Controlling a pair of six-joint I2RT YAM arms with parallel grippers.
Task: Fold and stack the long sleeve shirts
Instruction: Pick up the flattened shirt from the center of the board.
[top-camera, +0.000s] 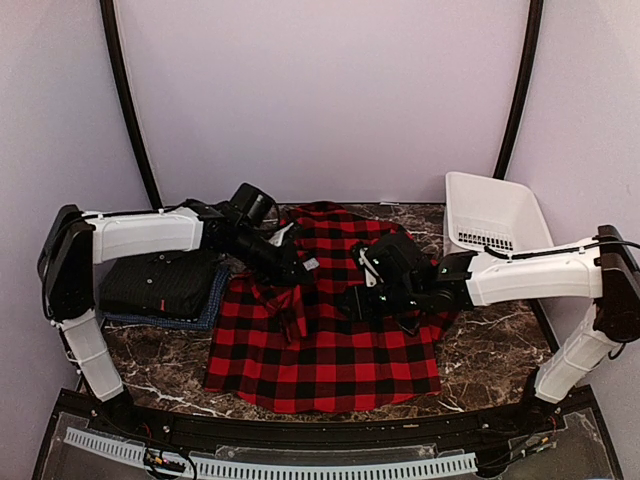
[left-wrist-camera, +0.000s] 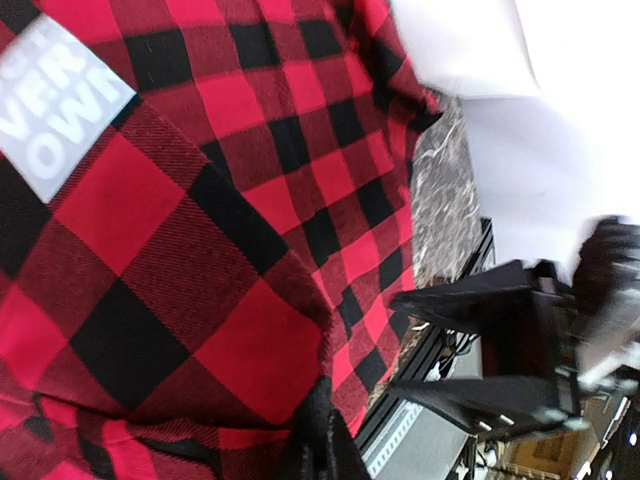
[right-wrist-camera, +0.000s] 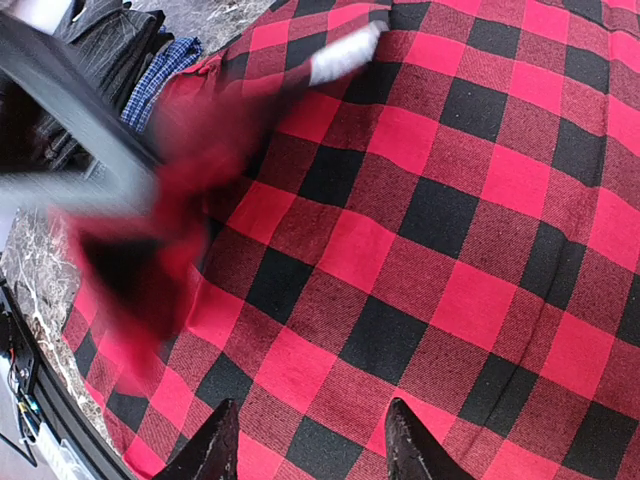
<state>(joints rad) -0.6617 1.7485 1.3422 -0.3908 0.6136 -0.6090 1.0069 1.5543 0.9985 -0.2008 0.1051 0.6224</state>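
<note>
The red-and-black checked shirt (top-camera: 330, 340) lies spread in the middle of the table. My left gripper (top-camera: 292, 272) is shut on a fold of its left side and holds it raised. The left wrist view shows the cloth (left-wrist-camera: 200, 250) pinched at the gripper (left-wrist-camera: 318, 405), with white block letters (left-wrist-camera: 55, 100) at the upper left. My right gripper (top-camera: 356, 300) hovers open just above the shirt's middle (right-wrist-camera: 420, 230); its fingertips (right-wrist-camera: 215, 450) stand apart over the cloth. The black shirt (top-camera: 160, 283) lies folded on the blue one (top-camera: 212, 300) at the left.
A white plastic basket (top-camera: 497, 213) stands at the back right. The marble table (top-camera: 490, 340) shows bare to the right of the shirt. The folded stack also shows in the right wrist view (right-wrist-camera: 110, 45). My two arms are close together over the shirt.
</note>
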